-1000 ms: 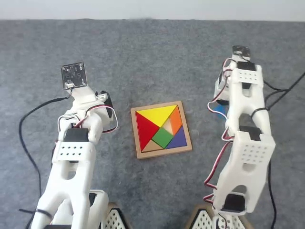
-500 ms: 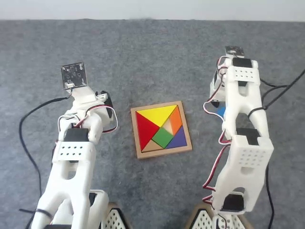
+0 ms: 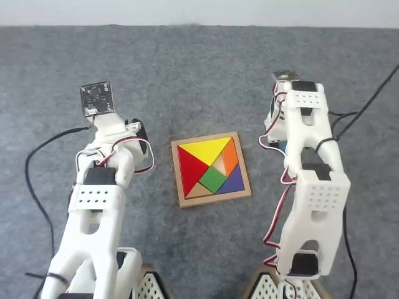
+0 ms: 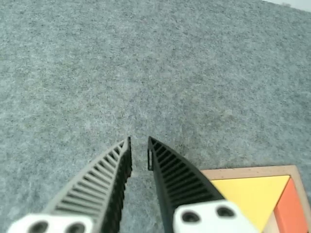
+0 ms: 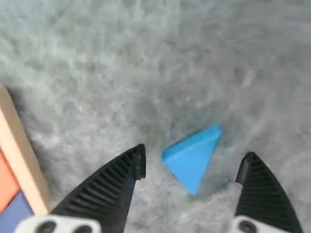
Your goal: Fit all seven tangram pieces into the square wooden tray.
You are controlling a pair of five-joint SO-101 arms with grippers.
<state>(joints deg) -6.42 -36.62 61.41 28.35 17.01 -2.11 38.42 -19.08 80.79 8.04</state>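
The square wooden tray (image 3: pixel 181 200) lies mid-table holding yellow (image 3: pixel 209 151), red (image 3: pixel 190 168), orange (image 3: pixel 230 159), green (image 3: pixel 214 179) and purple (image 3: pixel 234 182) pieces, with two wood-coloured patches between them. A blue triangle (image 5: pixel 192 153) lies flat on the grey mat to the right of the tray, peeking out beside the right arm (image 3: pixel 285 147). My right gripper (image 5: pixel 194 154) is open just above it, one finger on each side. My left gripper (image 4: pixel 139 141) is shut and empty over bare mat, just beyond the tray's far left corner (image 4: pixel 252 170).
Grey carpet-like mat (image 3: pixel 187 75) covers the whole table. The tray's edge (image 5: pixel 17 150) lies close beside the right gripper. The left arm (image 3: pixel 103 168) stands left of the tray, with cables trailing from both arms.
The right arm has shifted left toward the tray, over the blue triangle. The left arm and the tray have not moved.
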